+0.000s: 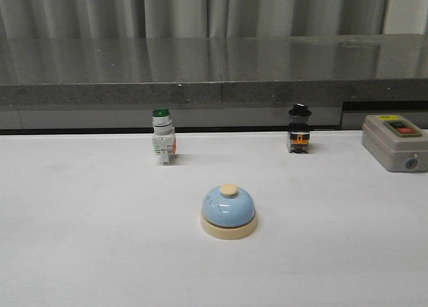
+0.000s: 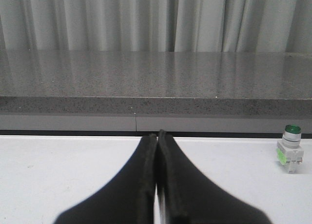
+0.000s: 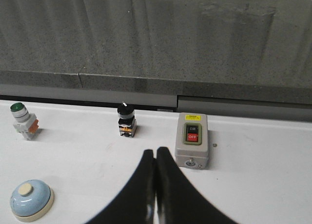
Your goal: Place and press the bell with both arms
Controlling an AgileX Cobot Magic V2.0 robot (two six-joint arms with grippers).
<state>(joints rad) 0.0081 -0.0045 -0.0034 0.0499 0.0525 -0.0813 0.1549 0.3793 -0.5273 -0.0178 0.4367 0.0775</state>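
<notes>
The light-blue bell (image 1: 229, 211) with a cream base and cream top button stands on the white table near the middle front. It also shows in the right wrist view (image 3: 31, 198). Neither arm shows in the front view. My left gripper (image 2: 157, 134) is shut and empty above the white table, and the bell does not show in its view. My right gripper (image 3: 155, 151) is shut and empty, with the bell off to its left and apart from it.
A green-capped white pushbutton switch (image 1: 162, 136) stands behind the bell to the left. A black-capped switch (image 1: 299, 128) stands behind to the right. A grey ON/OFF switch box (image 1: 395, 142) sits at the right edge. A grey stone ledge (image 1: 214, 69) runs along the back.
</notes>
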